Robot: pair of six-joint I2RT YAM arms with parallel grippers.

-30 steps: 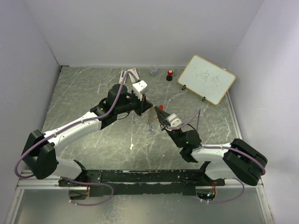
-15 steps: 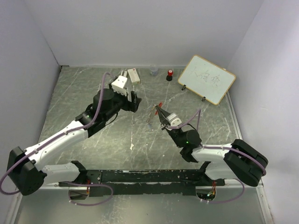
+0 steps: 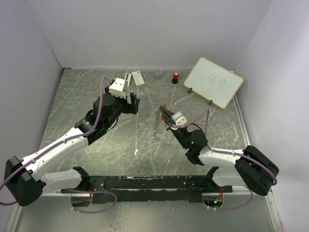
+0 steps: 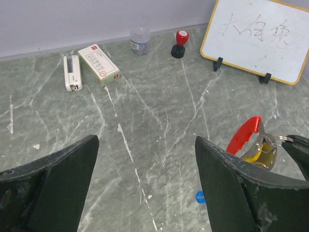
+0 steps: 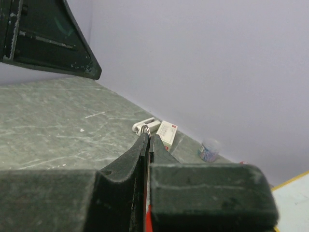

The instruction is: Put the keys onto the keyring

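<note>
Pinching, right jaws: pressed together on the wire loop of the keyring (image 4: 263,144), above the middle of the counter (image 4: 145,111).
Red tag (image 4: 244,136): slanted up from the loop.
Brass key (image 4: 253,156): hung at the loop just beside the tag (the pale key could not be made out).
Blue tab (image 4: 200,196): lower, near the counter.
Left jaws: spread wide around nothing, well left of the keyring.
Far edge: stapler (image 4: 71,72), box (image 4: 99,64), stamp (image 4: 179,43), whiteboard (image 4: 256,38).

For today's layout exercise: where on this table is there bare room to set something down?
Bare table lies left of the stapler and in front of the whiteboard. Crowded: the centre, where the right tool grips the keyring.
</note>
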